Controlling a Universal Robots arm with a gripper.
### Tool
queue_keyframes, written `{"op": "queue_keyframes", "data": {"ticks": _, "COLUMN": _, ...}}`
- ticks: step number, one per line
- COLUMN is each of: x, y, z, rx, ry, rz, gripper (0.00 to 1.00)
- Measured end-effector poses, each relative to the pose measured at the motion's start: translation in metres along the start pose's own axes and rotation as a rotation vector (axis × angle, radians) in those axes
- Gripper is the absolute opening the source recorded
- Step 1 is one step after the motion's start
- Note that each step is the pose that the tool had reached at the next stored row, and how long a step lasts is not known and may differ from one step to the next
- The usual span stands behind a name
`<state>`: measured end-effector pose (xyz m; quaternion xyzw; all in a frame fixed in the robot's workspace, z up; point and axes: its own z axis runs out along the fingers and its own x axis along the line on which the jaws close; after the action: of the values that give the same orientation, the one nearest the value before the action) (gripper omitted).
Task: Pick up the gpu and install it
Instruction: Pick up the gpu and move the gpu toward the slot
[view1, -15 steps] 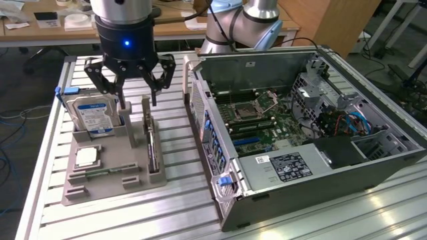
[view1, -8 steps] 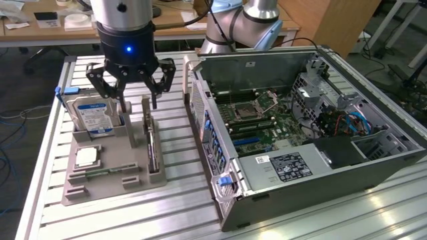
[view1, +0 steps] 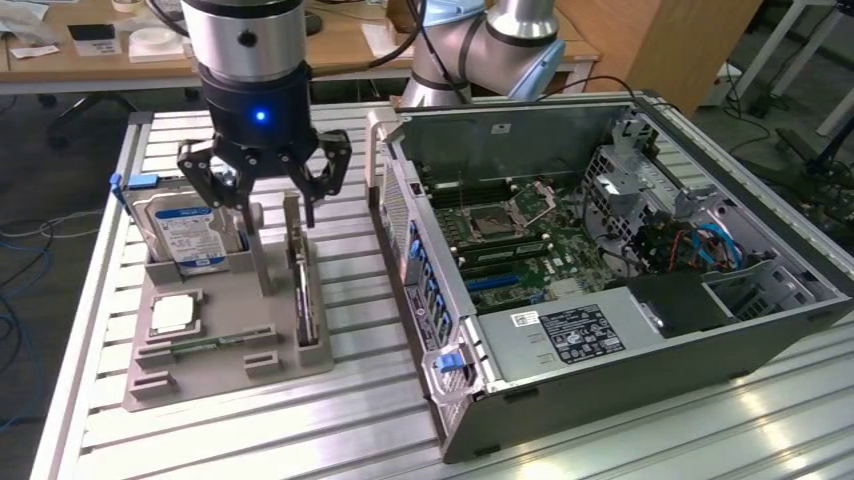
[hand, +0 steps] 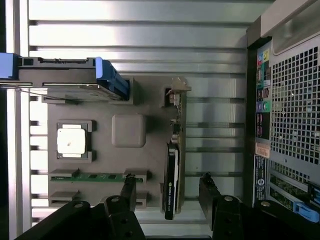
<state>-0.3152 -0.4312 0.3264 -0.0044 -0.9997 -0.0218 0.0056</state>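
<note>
The gpu (view1: 306, 295) is a thin dark card standing on edge along one side of the grey holder tray (view1: 227, 375). The wrist view looks down on the gpu (hand: 171, 185) edge-on, its silvery bracket (hand: 177, 91) at the far end. My gripper (view1: 276, 212) hangs open above the tray's far end, over the card, holding nothing. In the wrist view the gripper (hand: 168, 192) has one dark finger (hand: 129, 190) on each side of the card, apart from it.
A silver hard drive (view1: 187, 235) stands in the tray beside a square chip (view1: 174, 315) and a green memory stick (hand: 92, 176). The open computer case (view1: 601, 260) lies at the exterior view's right, close to the tray. Everything rests on a slatted aluminium table (view1: 360, 420).
</note>
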Motion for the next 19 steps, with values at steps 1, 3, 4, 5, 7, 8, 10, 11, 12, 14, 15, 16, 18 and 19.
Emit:
{"op": "queue_keyframes", "data": {"ticks": 1, "x": 0.000, "y": -0.0005, "z": 0.0019, "rx": -0.0001, "ry": -0.0001, "rz": 0.001, "gripper": 0.62}}
{"op": "queue_keyframes", "data": {"ticks": 3, "x": 0.000, "y": -0.0025, "z": 0.0050, "rx": 0.0001, "ry": -0.0008, "rz": 0.004, "gripper": 0.62}}
{"op": "queue_keyframes", "data": {"ticks": 4, "x": 0.000, "y": -0.0034, "z": 0.0061, "rx": -0.0001, "ry": -0.0019, "rz": 0.007, "gripper": 0.62}}
{"op": "queue_keyframes", "data": {"ticks": 5, "x": 0.000, "y": -0.0038, "z": 0.0075, "rx": -0.0003, "ry": -0.0029, "rz": 0.010, "gripper": 0.62}}
{"op": "queue_keyframes", "data": {"ticks": 7, "x": 0.000, "y": -0.0041, "z": 0.0110, "rx": -0.0002, "ry": -0.0031, "rz": 0.011, "gripper": 0.62}}
{"op": "queue_keyframes", "data": {"ticks": 8, "x": 0.000, "y": -0.0042, "z": 0.0130, "rx": -0.0002, "ry": -0.0031, "rz": 0.011, "gripper": 0.62}}
{"op": "queue_keyframes", "data": {"ticks": 10, "x": 0.000, "y": -0.0044, "z": 0.0165, "rx": -0.0001, "ry": -0.0030, "rz": 0.009, "gripper": 0.62}}
{"op": "queue_keyframes", "data": {"ticks": 11, "x": 0.000, "y": -0.0045, "z": 0.0183, "rx": -0.0001, "ry": -0.0029, "rz": 0.009, "gripper": 0.62}}
{"op": "queue_keyframes", "data": {"ticks": 12, "x": 0.000, "y": -0.0045, "z": 0.0201, "rx": -0.0001, "ry": -0.0029, "rz": 0.009, "gripper": 0.62}}
{"op": "queue_keyframes", "data": {"ticks": 14, "x": -0.001, "y": -0.0037, "z": 0.0236, "rx": 0.0000, "ry": -0.0028, "rz": 0.008, "gripper": 0.62}}
{"op": "queue_keyframes", "data": {"ticks": 15, "x": -0.002, "y": -0.0029, "z": 0.0253, "rx": 0.0000, "ry": -0.0028, "rz": 0.009, "gripper": 0.62}}
{"op": "queue_keyframes", "data": {"ticks": 16, "x": -0.002, "y": -0.0021, "z": 0.0265, "rx": -0.0002, "ry": -0.0030, "rz": 0.009, "gripper": 0.62}}
{"op": "queue_keyframes", "data": {"ticks": 18, "x": -0.002, "y": -0.0016, "z": 0.0290, "rx": -0.0002, "ry": -0.0030, "rz": 0.009, "gripper": 0.62}}
{"op": "queue_keyframes", "data": {"ticks": 19, "x": -0.002, "y": -0.0015, "z": 0.0305, "rx": 0.0000, "ry": -0.0029, "rz": 0.008, "gripper": 0.62}}
